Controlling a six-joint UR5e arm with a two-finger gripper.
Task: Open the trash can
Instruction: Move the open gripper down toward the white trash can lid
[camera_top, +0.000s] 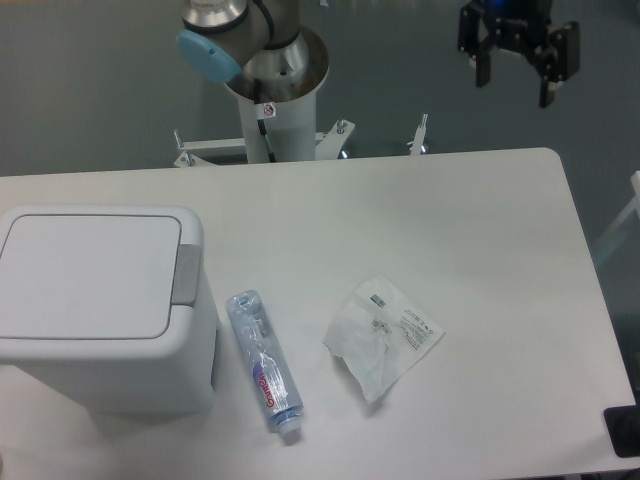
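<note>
Standing at the table's left edge, boxy white trash can, flat lid closed; grey push-button tab faces right. End effector hangs beyond the far edge, fingers apart.

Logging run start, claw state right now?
Claw: open, holding nothing, up beyond the table's far right edge, well away from the large boxy white plastic trash can.

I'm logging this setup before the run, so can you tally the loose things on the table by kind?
Trash can: 1, white, lid shut
Plastic bottle: 1, lying on its side
Crumpled white wrapper: 1
Total: 3
The end effector hangs open beyond the table's far edge, holding nothing.
</note>
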